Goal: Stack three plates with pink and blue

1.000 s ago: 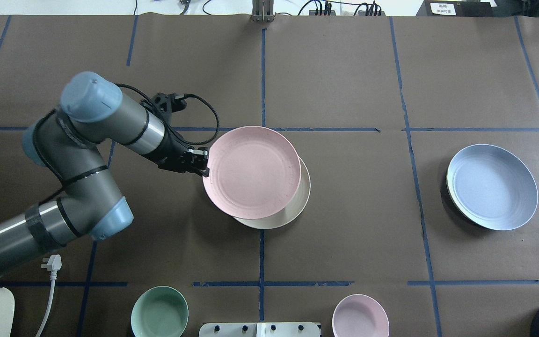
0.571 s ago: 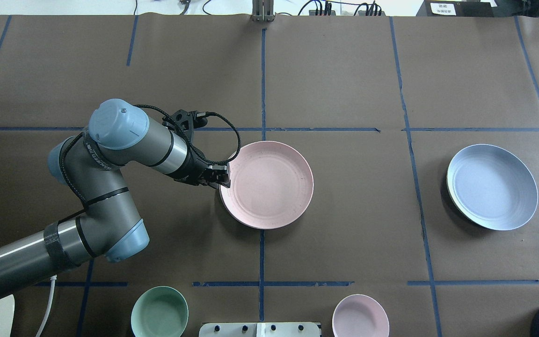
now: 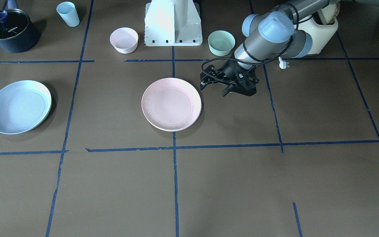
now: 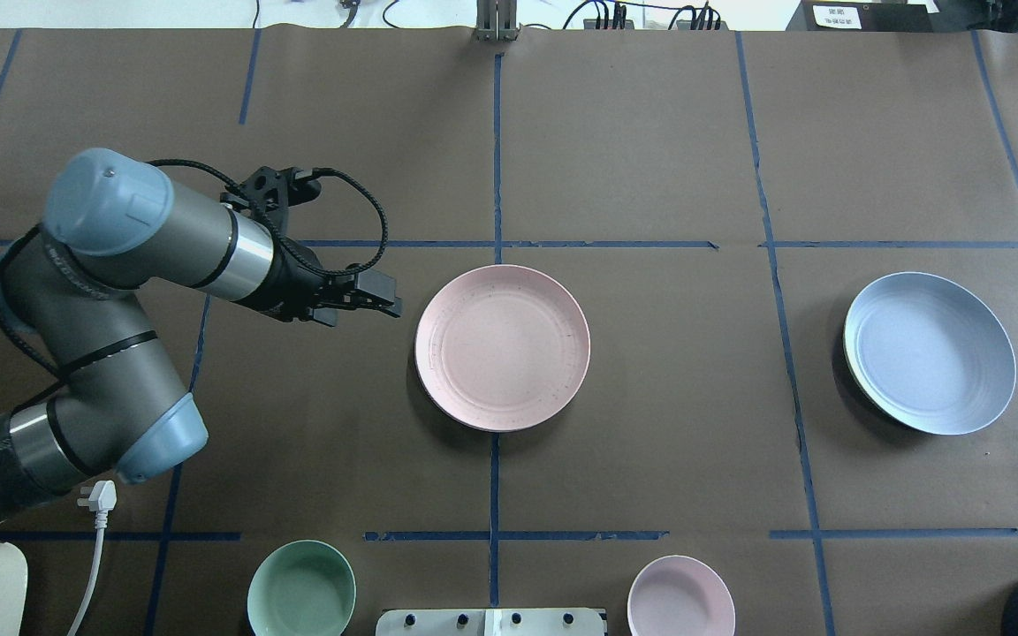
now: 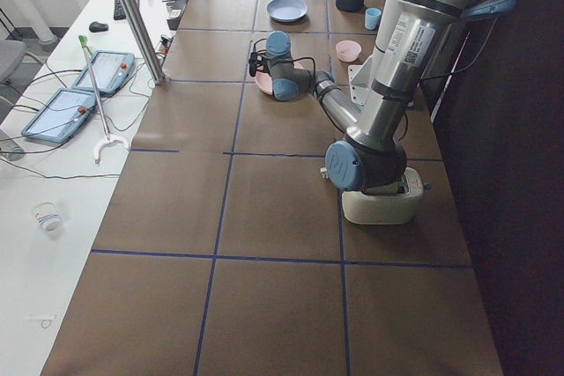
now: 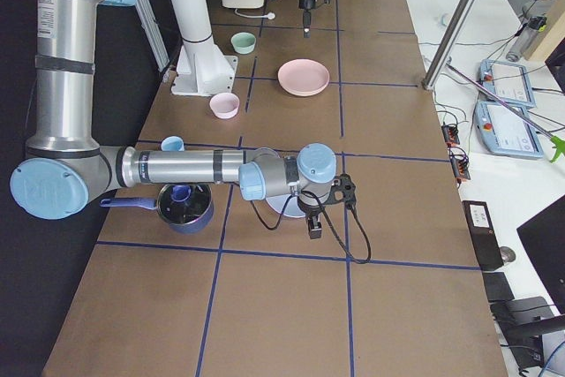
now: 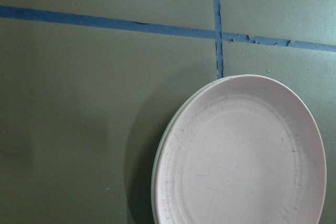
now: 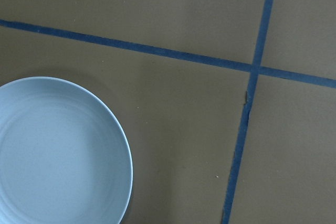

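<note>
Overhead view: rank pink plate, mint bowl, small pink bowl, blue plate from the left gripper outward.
1. pink plate, centre, beside the left gripper
2. mint bowl, bottom left
3. small pink bowl, bottom, right of centre
4. blue plate, far right

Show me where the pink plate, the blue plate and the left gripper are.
pink plate [image 4: 502, 346], overhead view, the centre of its flat well.
blue plate [image 4: 930, 352], overhead view, the centre of its well.
left gripper [image 4: 392, 299], overhead view, midway between its fingertips.
</note>
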{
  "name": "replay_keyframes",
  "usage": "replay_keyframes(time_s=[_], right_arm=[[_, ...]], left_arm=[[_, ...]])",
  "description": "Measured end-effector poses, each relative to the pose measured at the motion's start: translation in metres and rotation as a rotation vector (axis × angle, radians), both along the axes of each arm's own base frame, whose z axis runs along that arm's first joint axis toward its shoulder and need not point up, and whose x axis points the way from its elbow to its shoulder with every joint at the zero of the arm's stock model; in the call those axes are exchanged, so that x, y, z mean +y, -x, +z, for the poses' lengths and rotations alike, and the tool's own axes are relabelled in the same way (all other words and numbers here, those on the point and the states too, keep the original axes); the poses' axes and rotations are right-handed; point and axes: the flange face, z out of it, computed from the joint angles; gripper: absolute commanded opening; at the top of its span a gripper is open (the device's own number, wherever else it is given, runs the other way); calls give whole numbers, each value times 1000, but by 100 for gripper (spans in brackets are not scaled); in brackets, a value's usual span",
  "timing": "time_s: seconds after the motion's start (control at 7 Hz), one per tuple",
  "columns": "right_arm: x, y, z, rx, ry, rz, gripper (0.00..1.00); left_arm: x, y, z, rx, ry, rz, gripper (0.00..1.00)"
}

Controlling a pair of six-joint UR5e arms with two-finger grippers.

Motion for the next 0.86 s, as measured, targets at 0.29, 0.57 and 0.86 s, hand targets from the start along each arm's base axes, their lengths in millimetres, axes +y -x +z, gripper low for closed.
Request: replay_keyframes(time_s=[0.29,0.57,0.86], right_arm=[[3,55,20,-44,21,45,100],[15,95,43,-87,55,94,99],[23,112,56,-84,77,87,82]], left_arm=[[3,20,1,10,1,-4,100],[2,26,1,13,1,-10,100],[2,28,1,13,1,-12,100]])
